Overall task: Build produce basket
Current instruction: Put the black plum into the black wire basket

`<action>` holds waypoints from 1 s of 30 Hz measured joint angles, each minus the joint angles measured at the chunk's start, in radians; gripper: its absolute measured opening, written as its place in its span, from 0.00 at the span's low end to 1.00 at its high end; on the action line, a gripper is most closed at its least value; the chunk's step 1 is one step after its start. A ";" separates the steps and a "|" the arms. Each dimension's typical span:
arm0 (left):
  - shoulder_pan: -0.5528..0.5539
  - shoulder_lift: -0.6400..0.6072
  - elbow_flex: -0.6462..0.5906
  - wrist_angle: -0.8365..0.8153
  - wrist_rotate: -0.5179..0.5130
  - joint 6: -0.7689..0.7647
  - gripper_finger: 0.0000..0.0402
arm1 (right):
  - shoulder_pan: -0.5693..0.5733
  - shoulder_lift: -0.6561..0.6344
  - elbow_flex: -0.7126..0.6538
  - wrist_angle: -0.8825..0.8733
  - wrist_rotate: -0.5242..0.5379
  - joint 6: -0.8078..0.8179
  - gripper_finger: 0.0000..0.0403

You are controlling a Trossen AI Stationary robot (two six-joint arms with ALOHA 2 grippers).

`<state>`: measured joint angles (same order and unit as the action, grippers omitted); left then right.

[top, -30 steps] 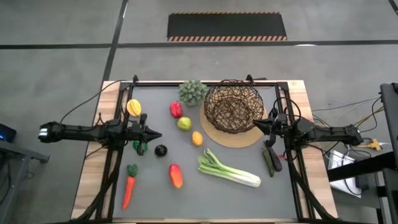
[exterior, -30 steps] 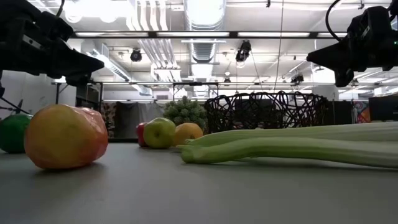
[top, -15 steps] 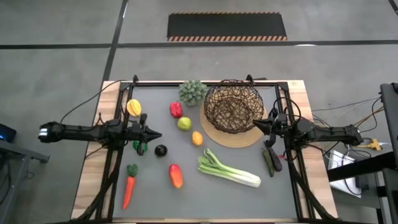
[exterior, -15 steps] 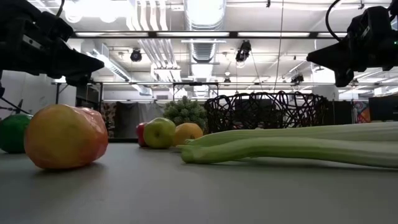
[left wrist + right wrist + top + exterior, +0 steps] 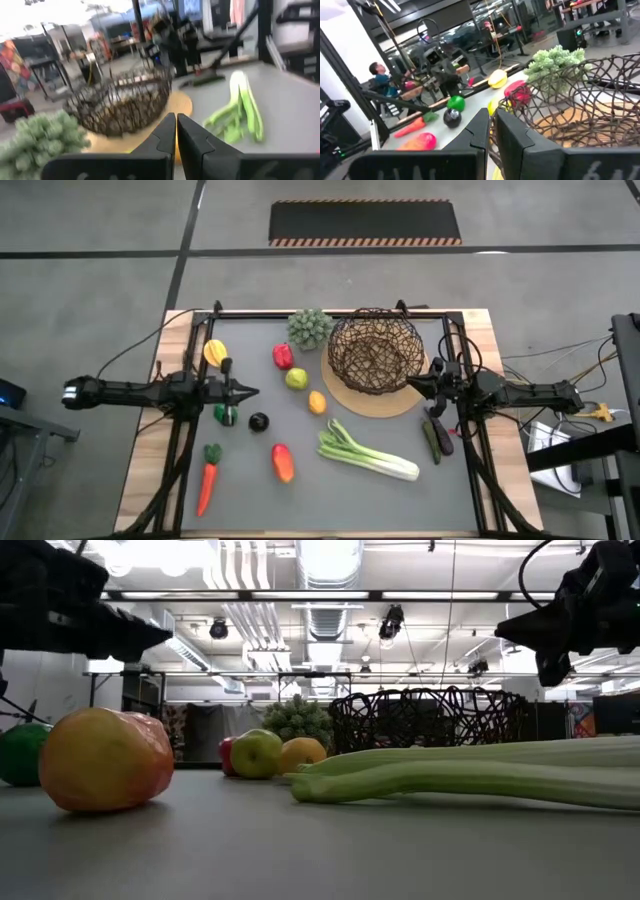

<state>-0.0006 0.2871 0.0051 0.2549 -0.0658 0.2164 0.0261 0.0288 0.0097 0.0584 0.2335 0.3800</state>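
Jaws closed, both grippers | basket on mat | leek near

This is a robotics lab or workshop hall, not a home. The low view looks past the grey table top into a large open room with exposed silver ventilation ducts, long ceiling strip lights and hanging black spotlights. From above, the wood-edged table stands on a bare grey concrete floor marked with a black mat bordered in orange-and-black hazard stripes. Loose cables trail off the table's side. The right wrist view shows a seated person in a blue top among black metal frames and benches.
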 joint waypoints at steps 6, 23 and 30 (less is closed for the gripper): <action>0.000 0.006 0.000 0.254 0.008 -0.221 0.00 | 0.000 0.000 0.000 0.030 0.004 0.004 0.06; 0.000 0.025 0.000 0.471 -0.001 -0.517 0.00 | 0.000 0.000 0.000 0.037 0.007 -0.010 0.06; -0.003 0.120 0.077 0.379 -0.025 -0.746 0.00 | 0.000 -0.001 0.000 0.034 0.031 -0.084 0.06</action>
<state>-0.0039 0.4071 0.0822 0.6335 -0.0905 -0.5300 0.0257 0.0280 0.0097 0.0929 0.2646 0.2962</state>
